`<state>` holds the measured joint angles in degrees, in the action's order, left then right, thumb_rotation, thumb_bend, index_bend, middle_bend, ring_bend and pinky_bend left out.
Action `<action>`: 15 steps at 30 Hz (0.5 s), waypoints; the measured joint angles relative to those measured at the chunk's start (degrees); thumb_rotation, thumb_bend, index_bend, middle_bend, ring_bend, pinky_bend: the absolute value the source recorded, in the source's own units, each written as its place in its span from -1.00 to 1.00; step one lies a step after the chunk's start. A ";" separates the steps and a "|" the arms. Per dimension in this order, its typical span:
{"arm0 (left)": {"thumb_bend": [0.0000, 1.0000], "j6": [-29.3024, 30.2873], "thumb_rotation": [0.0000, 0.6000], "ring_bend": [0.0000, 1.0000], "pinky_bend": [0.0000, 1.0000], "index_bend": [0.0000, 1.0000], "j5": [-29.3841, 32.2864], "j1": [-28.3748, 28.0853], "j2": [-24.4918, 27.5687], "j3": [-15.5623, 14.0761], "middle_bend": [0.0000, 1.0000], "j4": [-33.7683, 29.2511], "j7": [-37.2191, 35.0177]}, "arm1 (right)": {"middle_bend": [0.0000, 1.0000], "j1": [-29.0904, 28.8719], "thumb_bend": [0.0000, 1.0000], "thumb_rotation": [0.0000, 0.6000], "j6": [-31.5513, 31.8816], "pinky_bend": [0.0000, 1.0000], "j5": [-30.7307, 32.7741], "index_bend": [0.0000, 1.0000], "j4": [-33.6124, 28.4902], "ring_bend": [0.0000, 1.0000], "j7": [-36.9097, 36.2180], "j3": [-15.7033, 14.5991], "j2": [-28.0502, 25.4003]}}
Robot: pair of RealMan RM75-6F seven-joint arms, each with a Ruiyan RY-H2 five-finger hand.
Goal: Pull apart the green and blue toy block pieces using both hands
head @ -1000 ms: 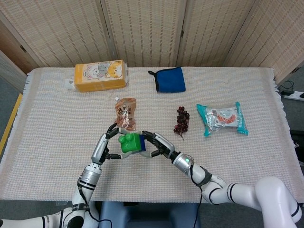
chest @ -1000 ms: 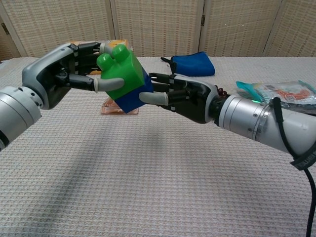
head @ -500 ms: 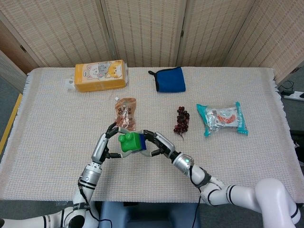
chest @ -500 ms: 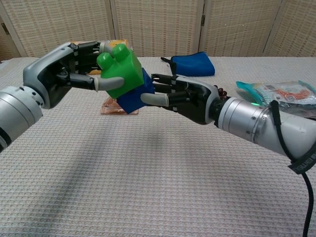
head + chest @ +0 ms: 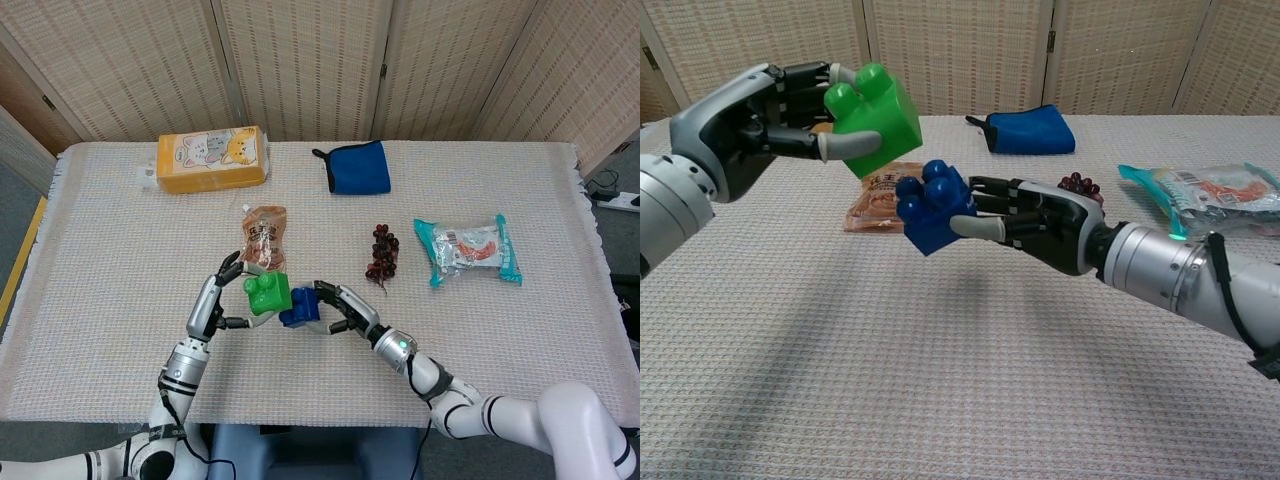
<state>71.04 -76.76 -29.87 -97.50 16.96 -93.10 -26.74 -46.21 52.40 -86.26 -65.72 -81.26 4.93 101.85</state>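
The green block (image 5: 870, 118) (image 5: 268, 293) and the blue block (image 5: 932, 207) (image 5: 299, 306) are apart, with a gap between them. My left hand (image 5: 765, 115) (image 5: 213, 305) grips the green block and holds it up above the table. My right hand (image 5: 1038, 224) (image 5: 345, 310) grips the blue block lower and to the right, studs facing the green block. Both blocks hang over the woven tablecloth (image 5: 120, 280) near the front middle.
A brown snack pouch (image 5: 264, 239) lies just behind the hands. Dark grapes (image 5: 382, 254) and a teal packet (image 5: 467, 249) lie to the right. A blue pouch (image 5: 358, 166) and a yellow box (image 5: 212, 158) sit at the back.
The joined blocks have come apart. My left hand moved up and left with the green block; my right hand dropped down and right with the blue one.
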 measured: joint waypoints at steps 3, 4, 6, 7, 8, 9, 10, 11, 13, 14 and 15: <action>-0.31 0.84 1.00 -0.34 -1.00 0.42 -0.08 0.38 0.80 0.38 0.74 -0.53 -0.13 | -0.21 0.12 -0.24 1.00 -0.26 -0.74 -0.18 0.70 0.18 -0.28 0.52 -0.28 -0.59; -0.31 1.22 1.00 -0.34 -1.00 0.42 -0.15 0.56 1.14 0.47 0.74 -0.68 -0.14 | -0.20 0.09 -0.24 1.00 -0.43 -0.72 -0.13 0.70 0.15 -0.28 0.89 -0.26 -0.84; -0.31 1.98 1.00 -0.34 -1.00 0.42 -0.44 1.07 2.09 0.52 0.74 -1.05 -0.17 | -0.20 0.01 -0.24 1.00 -0.71 -0.71 -0.03 0.70 -0.04 -0.28 2.35 -0.15 -1.54; -0.31 2.20 1.00 -0.34 -1.00 0.42 -0.57 1.30 2.52 0.49 0.74 -1.23 -0.26 | -0.20 -0.01 -0.24 1.00 -0.76 -0.71 0.02 0.70 -0.16 -0.28 3.28 -0.08 -1.90; -0.31 2.43 1.00 -0.33 -1.00 0.42 -0.75 1.60 3.09 0.41 0.74 -1.48 -0.46 | -0.20 -0.01 -0.24 1.00 -0.78 -0.71 0.09 0.70 -0.31 -0.28 4.40 0.01 -2.30; -0.31 2.52 1.00 -0.33 -0.97 0.41 -0.88 1.79 3.47 0.30 0.74 -1.65 -0.74 | -0.20 0.03 -0.24 1.00 -0.78 -0.71 0.28 0.70 -0.59 -0.28 6.18 0.16 -2.92; -0.31 2.49 1.00 -0.33 -0.96 0.41 -1.07 1.97 3.87 0.07 0.74 -1.84 -1.18 | -0.20 0.09 -0.24 1.00 -0.81 -0.71 0.50 0.70 -0.88 -0.28 7.69 0.29 -3.46; -0.31 2.37 1.00 -0.32 -0.93 0.40 -1.33 2.27 4.58 -0.37 0.74 -2.08 -2.01 | -0.20 0.18 -0.24 1.00 -0.90 -0.71 0.80 0.70 -1.29 -0.28 9.31 0.39 -4.12; -0.31 2.28 1.00 -0.32 -0.92 0.40 -1.67 3.00 5.97 -1.27 0.74 -2.21 -3.23 | -0.20 0.40 -0.24 1.00 -1.58 -0.71 1.66 0.70 -2.66 -0.28 13.28 0.46 -6.25; -0.31 2.42 1.00 -0.32 -0.92 0.40 -1.92 3.71 6.86 -2.01 0.74 -2.04 -3.80 | -0.20 0.52 -0.24 1.00 -2.00 -0.71 2.05 0.70 -3.30 -0.28 15.06 0.41 -7.31; -0.31 2.66 1.00 -0.32 -0.92 0.40 -2.10 4.29 7.34 -2.53 0.74 -1.79 -4.23 | -0.20 0.71 -0.24 1.00 -2.55 -0.71 2.58 0.70 -4.15 -0.28 17.50 0.30 -8.75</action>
<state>73.70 -78.86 -25.58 -90.16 14.44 -94.89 -30.98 -45.50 49.85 -83.69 -69.87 -63.76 5.23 93.09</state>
